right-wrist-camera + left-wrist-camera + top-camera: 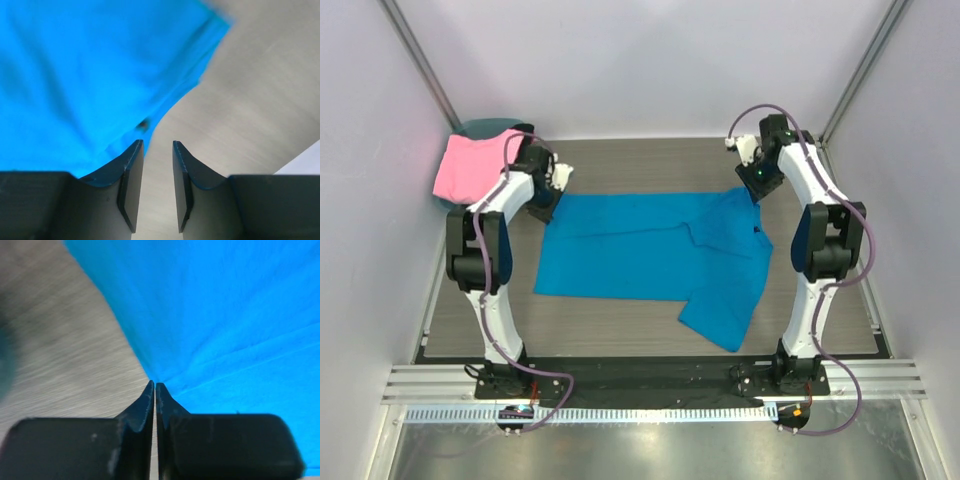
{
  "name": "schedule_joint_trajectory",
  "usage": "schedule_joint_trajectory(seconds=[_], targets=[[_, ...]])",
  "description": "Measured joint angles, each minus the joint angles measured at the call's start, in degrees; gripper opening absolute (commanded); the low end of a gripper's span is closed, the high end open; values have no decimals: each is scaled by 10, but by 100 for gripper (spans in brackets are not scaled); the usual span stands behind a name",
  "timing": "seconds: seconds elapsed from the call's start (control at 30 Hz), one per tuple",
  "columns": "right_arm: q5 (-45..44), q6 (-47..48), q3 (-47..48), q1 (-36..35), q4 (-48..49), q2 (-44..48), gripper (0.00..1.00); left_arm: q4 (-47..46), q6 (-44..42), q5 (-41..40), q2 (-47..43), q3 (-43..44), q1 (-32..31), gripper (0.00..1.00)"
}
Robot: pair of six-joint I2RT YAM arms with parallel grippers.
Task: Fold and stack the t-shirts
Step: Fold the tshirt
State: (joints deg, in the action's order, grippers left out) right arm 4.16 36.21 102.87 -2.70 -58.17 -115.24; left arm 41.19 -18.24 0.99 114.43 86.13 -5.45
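A blue t-shirt (650,250) lies spread on the wood table, one sleeve folded over towards the front right. A pink t-shirt (470,165) is draped over a teal bin at the back left. My left gripper (548,205) is at the blue shirt's far left corner. In the left wrist view its jaws (155,386) are shut, and creases in the blue cloth (225,330) run into the tips. My right gripper (757,190) is at the shirt's far right corner. In the right wrist view it (157,145) is open over bare table, with the blue cloth's edge (100,75) just left of its left finger.
The teal bin (485,128) stands in the back left corner under the pink shirt. White walls and frame posts close in the table on three sides. The arm bases sit on a black rail (650,375) at the near edge.
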Motion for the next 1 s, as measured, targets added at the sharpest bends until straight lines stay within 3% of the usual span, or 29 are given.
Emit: schedule_joint_trajectory(seconds=[0.07,0.13,0.2,0.43,1.0], targets=[[0,-14,50,8,10,-39,38,7,2,3,-1,27,5,19],[0,-29,100,15,19,-87,39,7,5,6,-1,54,9,34],[0,-41,133,19,23,-129,39,10,10,8,-1,75,13,40],[-3,-80,211,23,22,-233,40,24,19,12,25,135,19,36],[11,-128,251,31,23,-261,40,36,15,12,94,129,19,18]])
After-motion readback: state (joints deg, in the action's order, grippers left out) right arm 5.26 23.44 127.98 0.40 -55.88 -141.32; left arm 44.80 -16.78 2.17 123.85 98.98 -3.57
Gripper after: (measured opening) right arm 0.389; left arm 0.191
